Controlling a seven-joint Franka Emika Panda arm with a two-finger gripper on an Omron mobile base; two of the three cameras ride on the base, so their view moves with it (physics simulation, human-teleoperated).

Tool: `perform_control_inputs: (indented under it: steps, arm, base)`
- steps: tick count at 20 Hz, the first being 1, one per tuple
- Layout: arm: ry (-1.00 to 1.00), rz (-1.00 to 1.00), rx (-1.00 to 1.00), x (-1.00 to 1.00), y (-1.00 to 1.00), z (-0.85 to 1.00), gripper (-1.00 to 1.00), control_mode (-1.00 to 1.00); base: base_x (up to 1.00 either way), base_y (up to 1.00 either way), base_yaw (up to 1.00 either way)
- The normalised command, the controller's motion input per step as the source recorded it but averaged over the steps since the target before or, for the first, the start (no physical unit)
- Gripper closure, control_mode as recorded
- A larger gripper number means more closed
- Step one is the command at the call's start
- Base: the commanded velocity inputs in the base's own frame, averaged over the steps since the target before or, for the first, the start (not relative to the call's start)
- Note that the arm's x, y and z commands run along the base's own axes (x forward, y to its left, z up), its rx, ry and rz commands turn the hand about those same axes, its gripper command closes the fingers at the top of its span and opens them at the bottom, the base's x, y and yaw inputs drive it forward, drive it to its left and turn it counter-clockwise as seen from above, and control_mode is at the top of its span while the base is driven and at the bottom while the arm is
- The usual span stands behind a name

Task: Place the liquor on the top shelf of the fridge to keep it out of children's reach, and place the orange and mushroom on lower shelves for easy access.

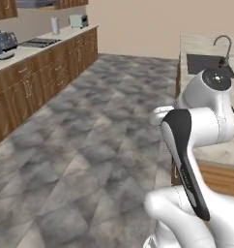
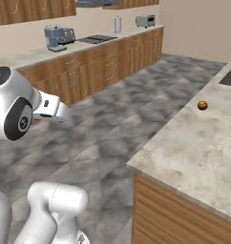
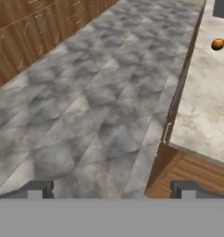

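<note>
Currently, a small round brownish-orange thing (image 2: 202, 105), seemingly the orange though too small for certainty, is being shown lying alone on the pale marble counter (image 2: 194, 152) to the right of the robot. It is being seen again in the hand view (image 3: 218, 44), well back from the counter's near edge and short of the dark sink (image 3: 222, 8) at the far end. Nothing is touching it.

The gripper (image 3: 111, 189) is being held wide apart, its two dark fingertips (image 3: 37, 189) standing at opposite sides of the hand view with nothing between them. It is being pointed out and down over the grey stone floor (image 3: 86, 102), beside the near wooden corner of the counter's base (image 3: 178, 173), well apart from the round thing.

The white arm (image 1: 196, 121) is being kept folded close to the base. Across the floor to the left, a long run of wooden cabinets (image 2: 108, 59) is being shown under a pale worktop, with a toaster (image 2: 145, 20), a pale canister (image 2: 118, 24), a flat dark hob (image 2: 98, 38) and a grey-blue appliance (image 2: 57, 37) standing on it. At the far end of the marble counter, a curved tap (image 1: 225, 46) is being shown over the sink.
</note>
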Motion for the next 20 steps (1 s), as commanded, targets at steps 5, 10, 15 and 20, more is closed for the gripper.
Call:
perform_control_inputs:
  steps: [5,10,15,20]
  arm:
    - [0.0,0.0,0.0,0.0,0.0,0.0,-1.0,1.0]
    - [0.0,0.0,0.0,0.0,0.0,0.0,-1.0,1.0]
    - [0.0,0.0,0.0,0.0,0.0,0.0,-1.0,1.0]
    - [0.0,0.0,0.0,0.0,0.0,0.0,-1.0,1.0]
  base:
    - [0.31,0.8,-0.48]
    - [0.49,0.79,-0.46]
    - [0.64,0.62,-0.48]
    - [0.75,0.48,-0.54]
